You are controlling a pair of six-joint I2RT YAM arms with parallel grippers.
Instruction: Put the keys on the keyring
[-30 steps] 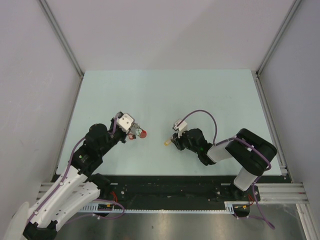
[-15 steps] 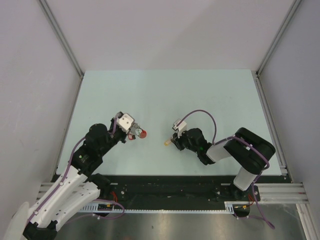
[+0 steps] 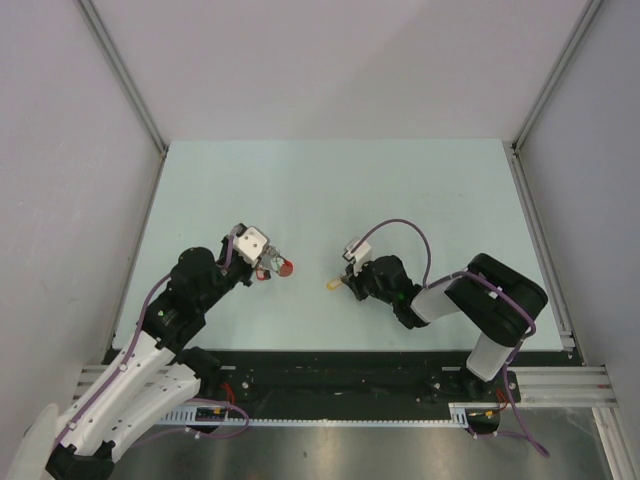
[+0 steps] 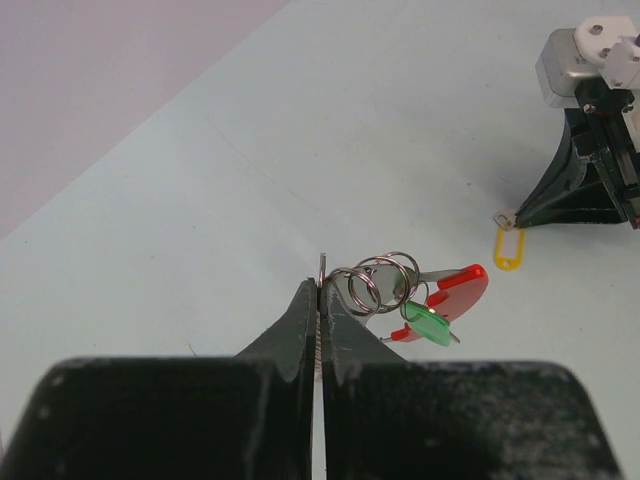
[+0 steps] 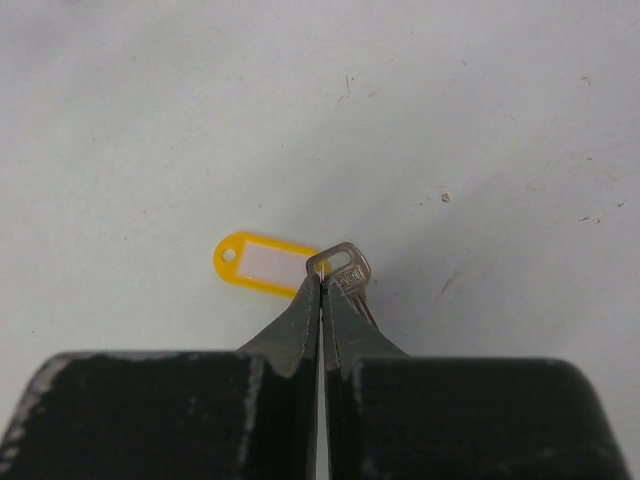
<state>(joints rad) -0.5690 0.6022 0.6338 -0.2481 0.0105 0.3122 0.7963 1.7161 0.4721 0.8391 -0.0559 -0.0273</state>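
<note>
My left gripper (image 4: 321,290) is shut on the edge of the keyring (image 4: 378,282), a cluster of metal split rings. A red tag (image 4: 458,290) and a green tag (image 4: 428,325) hang from the rings just past the fingertips. In the top view the left gripper (image 3: 268,262) is left of centre, with the red tag (image 3: 286,267) beside it. My right gripper (image 5: 321,275) is shut on the head of a small metal key (image 5: 343,268). The key's yellow tag (image 5: 262,264) lies flat on the table. The right gripper (image 3: 345,282) and yellow tag (image 3: 332,286) sit a short gap right of the keyring.
The pale green table (image 3: 400,190) is enclosed by grey walls and aluminium posts at the back corners (image 3: 163,150). A metal rail (image 3: 400,380) runs along the near edge. From the left wrist, the right gripper (image 4: 510,215) stands over the yellow tag (image 4: 509,249).
The right arm's elbow has drifted very slightly left. Both grippers, the keyring and the yellow tag stay where they were.
</note>
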